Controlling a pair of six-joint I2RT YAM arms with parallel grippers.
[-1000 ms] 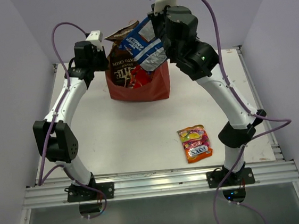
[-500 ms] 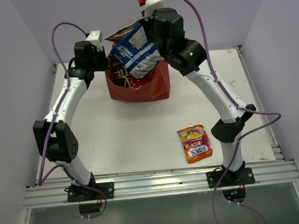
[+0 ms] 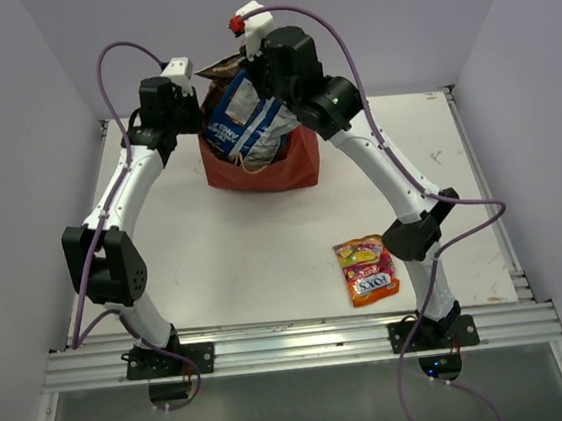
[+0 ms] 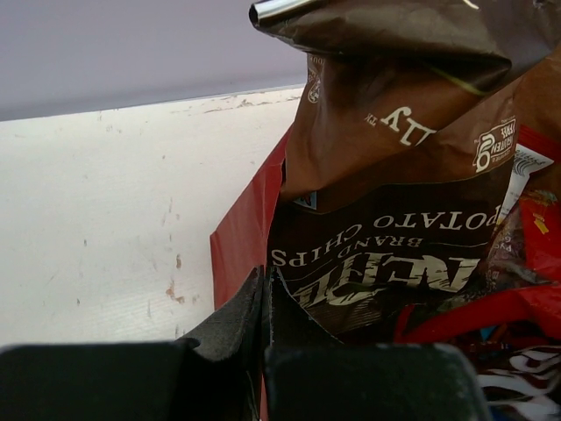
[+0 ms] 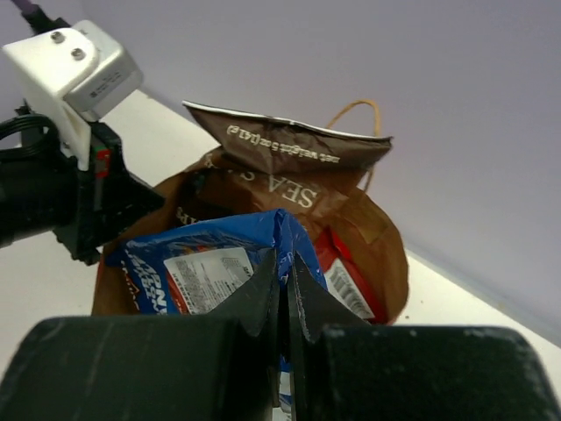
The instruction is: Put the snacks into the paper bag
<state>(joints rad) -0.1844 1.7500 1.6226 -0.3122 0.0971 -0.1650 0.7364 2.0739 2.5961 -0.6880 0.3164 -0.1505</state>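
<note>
Right gripper [image 5: 282, 272] pinching blue-white packet [image 5: 202, 263] over paper bag [image 3: 277, 171] at far edge, left gripper [image 4: 266, 294] clamping bag's rim, candy bag [image 3: 367, 271] near front edge.

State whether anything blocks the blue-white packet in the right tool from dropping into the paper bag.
Yes: the brown chip bag stands upright inside the paper bag, taking up its far side, with a red packet beside it.

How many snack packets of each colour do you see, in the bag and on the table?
Brown chip bag: 1
Blue-white packet: 1
Red packet: 1
Orange-yellow-pink candy bag: 1
Total: 4 in view; the paper bag may hide more.
</note>
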